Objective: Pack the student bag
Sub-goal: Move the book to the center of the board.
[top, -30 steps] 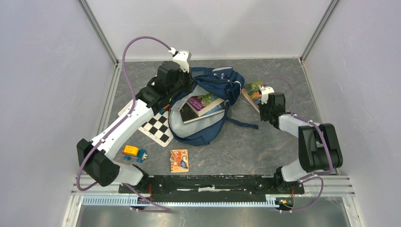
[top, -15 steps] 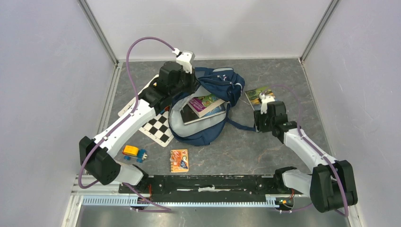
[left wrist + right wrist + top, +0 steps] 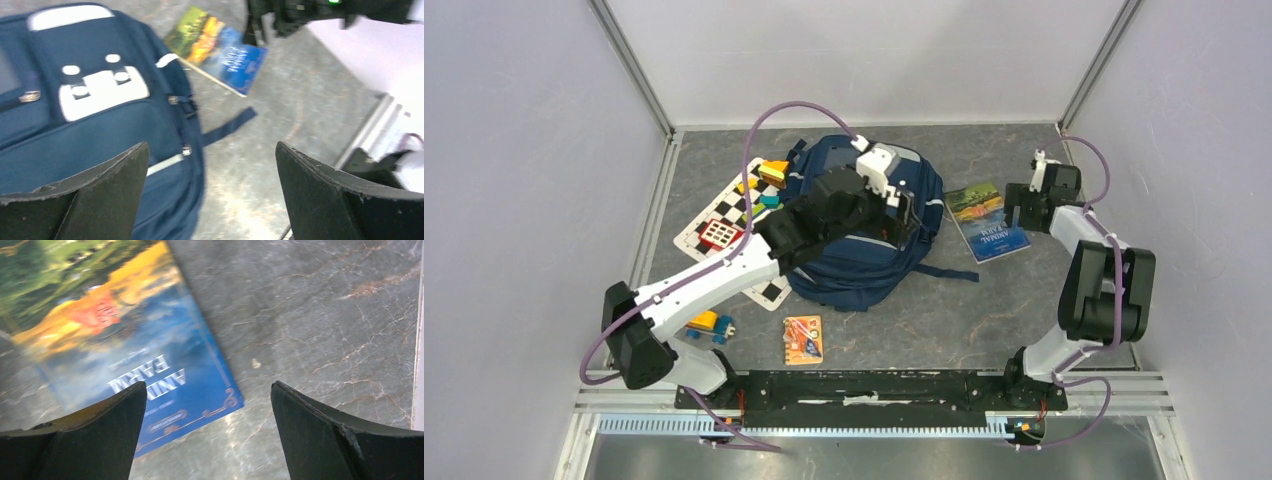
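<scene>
The student bag [image 3: 844, 265] is seen beneath the spread left end effector [image 3: 211, 150]. The spread right end effector [image 3: 207, 386] is held at its 3 o'clock.

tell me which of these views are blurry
Left wrist: motion blur smears the student bag and the book. Right wrist: the book's cover is soft toward the top left, its title readable. Top external: sharp and evenly lit.
</scene>
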